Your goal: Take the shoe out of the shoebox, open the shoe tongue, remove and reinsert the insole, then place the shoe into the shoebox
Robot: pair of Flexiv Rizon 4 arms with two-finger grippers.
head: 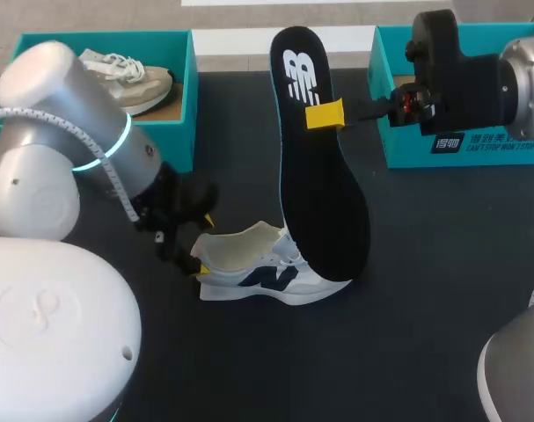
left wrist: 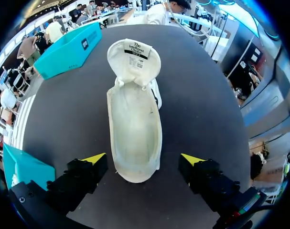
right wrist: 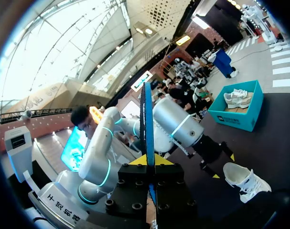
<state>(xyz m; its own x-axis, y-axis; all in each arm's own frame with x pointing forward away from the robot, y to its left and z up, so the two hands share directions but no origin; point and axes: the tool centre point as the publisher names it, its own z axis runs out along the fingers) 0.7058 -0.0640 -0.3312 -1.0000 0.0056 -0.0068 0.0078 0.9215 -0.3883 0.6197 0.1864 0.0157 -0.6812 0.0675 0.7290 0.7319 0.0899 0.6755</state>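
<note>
A: Left gripper [left wrist: 144,159] doing what?
B: Hanging spread, shoe [left wrist: 134,124] heel sitting between fingers [left wrist: 87,167], toe pointing 3 o'clock.
A: Right gripper [head: 324,116]?
B: Pinching insole [head: 319,185], it's stretching from shoe's toe toward 12 o'clock.

Dark table: a shoe hemmed in at 2 ends, with open surface at the near right.

A black foam insole [head: 319,193] rises at a tilt over the toe of the white sneaker with a navy logo [head: 267,280]. It is pinched edge-on in the right gripper [head: 324,115] and blocks the far side. The left gripper [head: 205,246], fingers spread, sits just behind the heel without touching it. The sneaker's mouth lies bare from above. The teal cardboard box at far left [head: 184,88] and the teal cardboard box at far right [head: 398,114] close off the far corners. Bare black tabletop [head: 425,290] spreads wide at near right.
</note>
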